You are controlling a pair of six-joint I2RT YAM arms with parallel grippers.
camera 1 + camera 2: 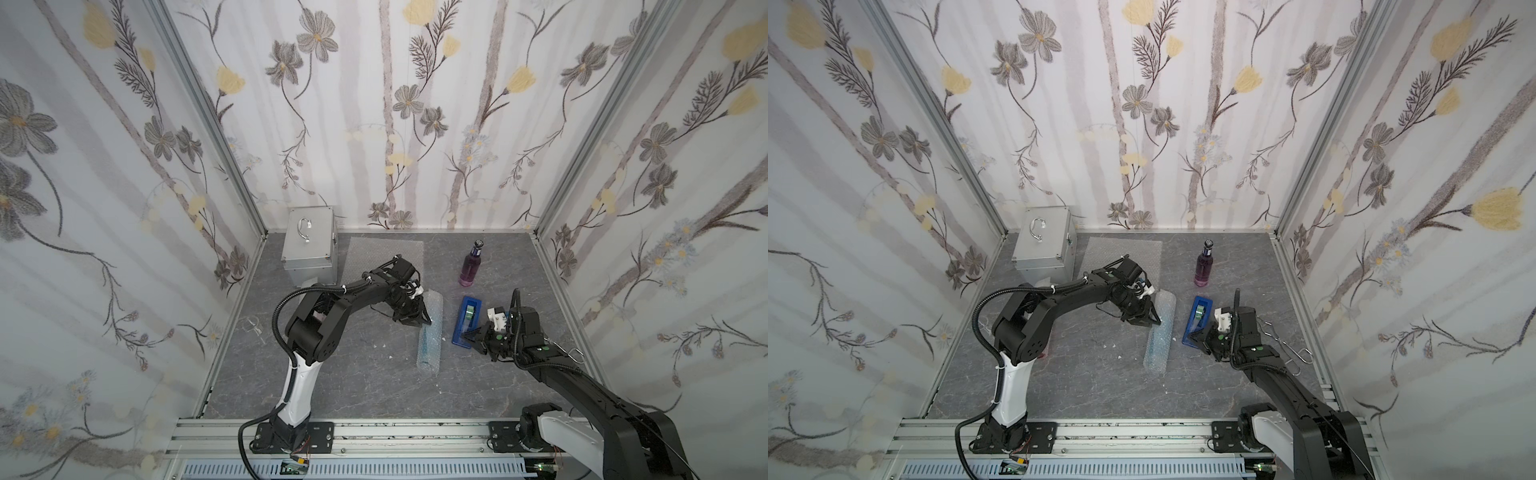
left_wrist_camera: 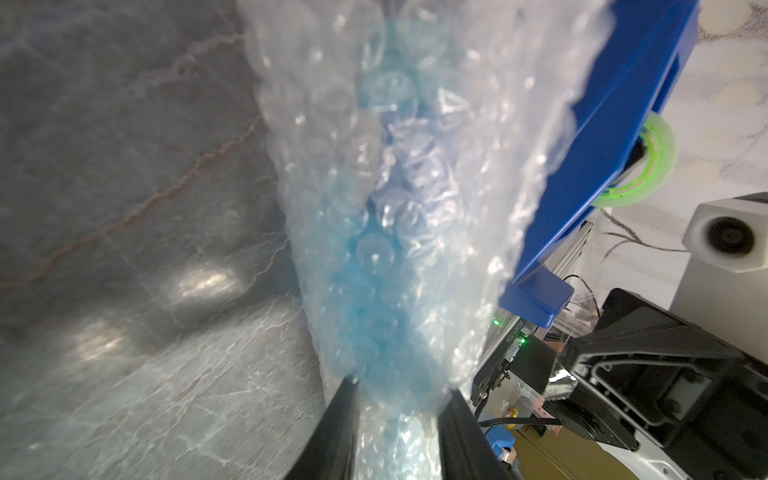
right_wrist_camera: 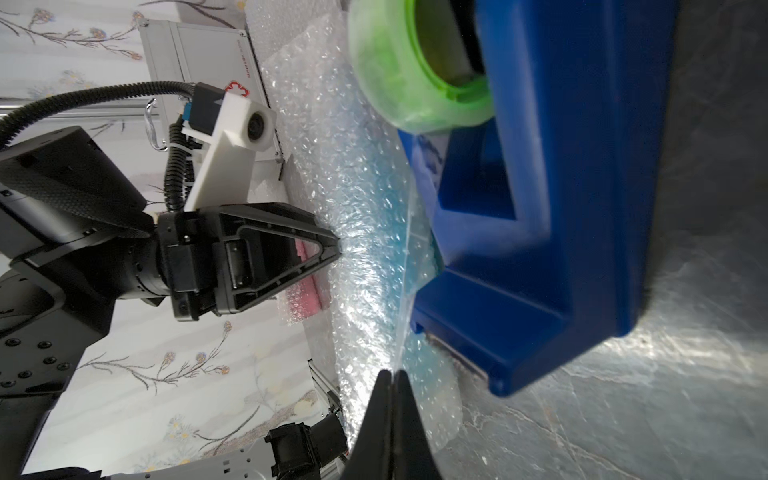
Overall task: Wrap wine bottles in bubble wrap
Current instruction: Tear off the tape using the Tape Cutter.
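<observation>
Two pincers work a single bundle. The left pincer [image 2: 401, 415] has its jaws clamped on either side of the blue bottle [image 2: 374, 270], which lies on its side on the grey table [image 1: 332, 374], rolled inside bubble wrap [image 1: 428, 357]. The roll extends past the pincer at both ends.

The right pincer [image 3: 392, 382] sits just across that roll from the left one, jaws pressed together. It seems to pinch a clear tape strip [image 3: 402, 299] that runs from its tips to the blue tape dispenser [image 3: 561, 208] lying a little apart from the wrap. The green tape roll [image 3: 415, 83] sits in the dispenser, beyond the right pincer's tips.

Rolling looks finished for this bottle, and sealing appears to be the step in hand. The next move likely calls for the right pincer to draw the strip free of the cutter and lay it across the loose edge of the wrap, with the left pincer holding the roll shut.

The purple bottle [image 1: 469, 266] stands upright and bare, well beyond both pincers. A flat spare sheet [image 1: 374, 253] lies behind the left pincer, beside a silver case [image 1: 307, 245], so one more wrap seems due. A pink-tinted bundle [image 3: 307, 274] shows behind the left pincer, but whether it holds the red bottle cannot be told.
</observation>
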